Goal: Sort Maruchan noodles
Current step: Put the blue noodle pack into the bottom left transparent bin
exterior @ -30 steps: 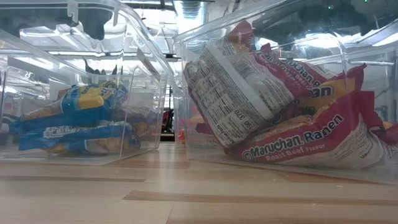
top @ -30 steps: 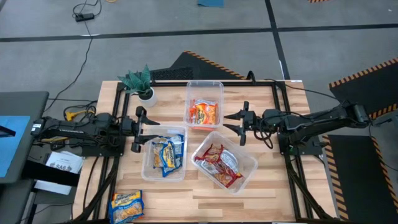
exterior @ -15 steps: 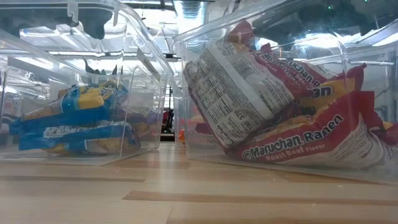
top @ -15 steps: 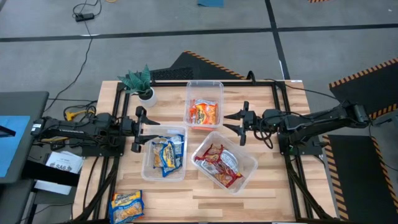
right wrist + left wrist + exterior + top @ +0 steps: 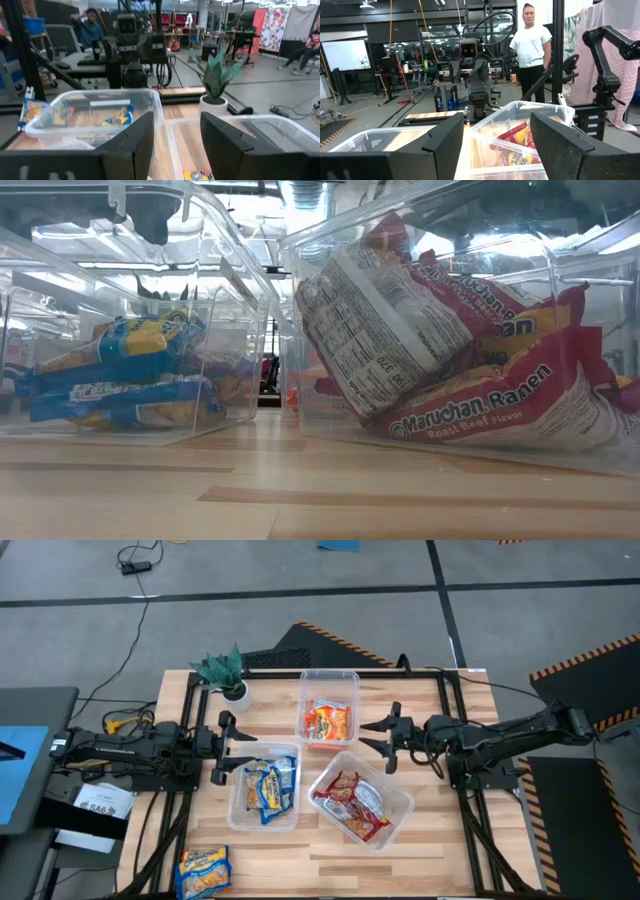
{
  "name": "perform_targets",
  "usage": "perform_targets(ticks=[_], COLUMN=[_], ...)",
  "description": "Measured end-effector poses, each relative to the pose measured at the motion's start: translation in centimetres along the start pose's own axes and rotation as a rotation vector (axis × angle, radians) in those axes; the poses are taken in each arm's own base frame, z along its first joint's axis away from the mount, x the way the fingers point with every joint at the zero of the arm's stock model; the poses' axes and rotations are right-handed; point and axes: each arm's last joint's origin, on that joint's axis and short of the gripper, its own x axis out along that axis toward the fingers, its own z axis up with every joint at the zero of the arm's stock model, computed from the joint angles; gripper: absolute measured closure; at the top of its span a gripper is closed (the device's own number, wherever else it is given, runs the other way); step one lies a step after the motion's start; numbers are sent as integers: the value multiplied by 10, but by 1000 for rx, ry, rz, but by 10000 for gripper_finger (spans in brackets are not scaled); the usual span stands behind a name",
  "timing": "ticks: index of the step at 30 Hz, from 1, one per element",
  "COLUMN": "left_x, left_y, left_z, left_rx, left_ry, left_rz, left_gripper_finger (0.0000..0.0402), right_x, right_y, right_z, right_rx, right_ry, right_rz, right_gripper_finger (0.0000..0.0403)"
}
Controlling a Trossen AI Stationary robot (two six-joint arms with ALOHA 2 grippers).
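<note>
Three clear bins hold the noodle packets. Orange ones [image 5: 327,722] lie in the far bin [image 5: 329,677]. Blue ones [image 5: 266,787] lie in the near-left bin [image 5: 238,815], and red ones [image 5: 350,802] in the near-right bin [image 5: 400,810]. One blue-yellow packet [image 5: 204,872] lies flat at the table's near-left corner. My left gripper [image 5: 222,748] is open above the table, left of the blue bin. My right gripper [image 5: 391,738] is open to the right of the orange bin. In the low view, blue packets [image 5: 120,375] and red packets [image 5: 470,370] fill their bins.
A small green potted plant [image 5: 226,672] stands at the far-left corner. Bare wood lies along the near edge [image 5: 300,865] and right of the red bin. A person in a white shirt [image 5: 532,45] stands beyond the table, and another person [image 5: 90,25] sits behind it.
</note>
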Motion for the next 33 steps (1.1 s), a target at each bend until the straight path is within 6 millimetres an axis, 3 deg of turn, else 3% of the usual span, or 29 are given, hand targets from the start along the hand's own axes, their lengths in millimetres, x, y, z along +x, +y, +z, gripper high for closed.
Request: perform_targets(ticks=[33], left_x=[0], left_y=[0], left_z=[2], left_rx=[-15], left_ry=[-18], left_rz=[-8], left_gripper_finger=[182], right_x=[0], right_y=[1], right_z=[1], right_rx=[-5], right_ry=[-12], right_rz=[6], right_gripper_finger=[221])
